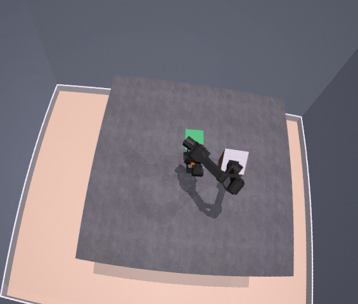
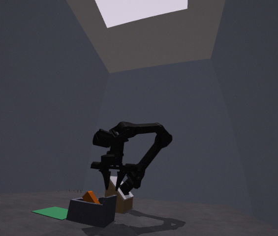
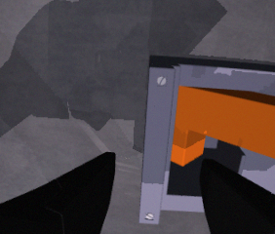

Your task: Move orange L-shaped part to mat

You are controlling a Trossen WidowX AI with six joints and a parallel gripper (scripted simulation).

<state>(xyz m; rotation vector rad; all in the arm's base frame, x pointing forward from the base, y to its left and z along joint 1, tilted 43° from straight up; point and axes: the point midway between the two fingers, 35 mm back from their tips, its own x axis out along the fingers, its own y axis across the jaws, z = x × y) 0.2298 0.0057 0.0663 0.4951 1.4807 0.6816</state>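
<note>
Exterior view shows the orange part (image 2: 90,196) tipped up out of the grey tray (image 2: 91,212), one end raised above the rim, the other still down in the pocket. The pincer (image 2: 112,180) hangs above it, half open and empty. The part looks rigid, light and smooth-faced — likely slippery, so pinch the raised end across its flat sides, well in from the tip. The green mat (image 2: 49,212) lies just beside the tray.

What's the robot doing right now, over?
Gripper part open, holding nothing, hanging above the tray. Orange part tipped, one end raised out of the pocket. Nothing blocking the green mat.
</note>
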